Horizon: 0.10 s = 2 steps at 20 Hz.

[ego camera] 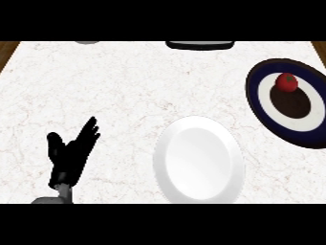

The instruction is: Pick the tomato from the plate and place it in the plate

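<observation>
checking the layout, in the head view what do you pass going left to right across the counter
left hand → white plate → dark blue plate, with the tomato on it

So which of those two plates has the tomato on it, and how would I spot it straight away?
Look to the right edge of the pale marble counter. There lies the dark plate, ringed navy, white and brown. The red tomato sits on its far part; the plain white plate nearer the middle holds nothing.

You see a red tomato (287,82) on a plate ringed navy, white and dark (319,125). The other plate is plain white (199,160), on the white veined marble counter (123,91).
</observation>
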{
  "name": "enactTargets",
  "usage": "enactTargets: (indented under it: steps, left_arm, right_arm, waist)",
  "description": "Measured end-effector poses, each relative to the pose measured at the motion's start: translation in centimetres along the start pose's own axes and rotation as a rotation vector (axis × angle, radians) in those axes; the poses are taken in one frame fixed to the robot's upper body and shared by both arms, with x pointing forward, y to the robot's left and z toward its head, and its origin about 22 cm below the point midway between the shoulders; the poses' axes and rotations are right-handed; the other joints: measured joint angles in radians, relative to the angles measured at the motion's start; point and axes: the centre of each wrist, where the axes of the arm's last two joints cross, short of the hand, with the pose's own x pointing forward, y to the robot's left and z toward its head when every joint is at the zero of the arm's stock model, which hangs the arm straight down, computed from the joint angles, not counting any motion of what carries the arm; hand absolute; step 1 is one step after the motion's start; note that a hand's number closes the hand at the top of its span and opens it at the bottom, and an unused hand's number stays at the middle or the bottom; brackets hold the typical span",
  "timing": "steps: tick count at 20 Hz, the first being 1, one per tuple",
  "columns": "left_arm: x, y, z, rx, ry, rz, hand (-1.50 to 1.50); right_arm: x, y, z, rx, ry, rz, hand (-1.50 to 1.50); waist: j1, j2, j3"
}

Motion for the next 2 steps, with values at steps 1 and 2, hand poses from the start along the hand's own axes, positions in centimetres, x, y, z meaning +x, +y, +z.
enactTargets:
  steps: [1,2]
  left_arm:
    - [0.41,0.19,-0.05,0.003,0.0,0.001,0.0]
    - [0.45,0.2,0.1,0.003,0.003,0.005,0.0]
  right_arm:
    - [-0.32,-0.05,0.6,0.002,0.006,0.008,-1.5]
    - [-0.63,-0.1,1.21,0.002,0.014,0.014,-1.5]
  waist:
    - [-0.001,0.0,0.0]
    - [-0.001,-0.001,0.0]
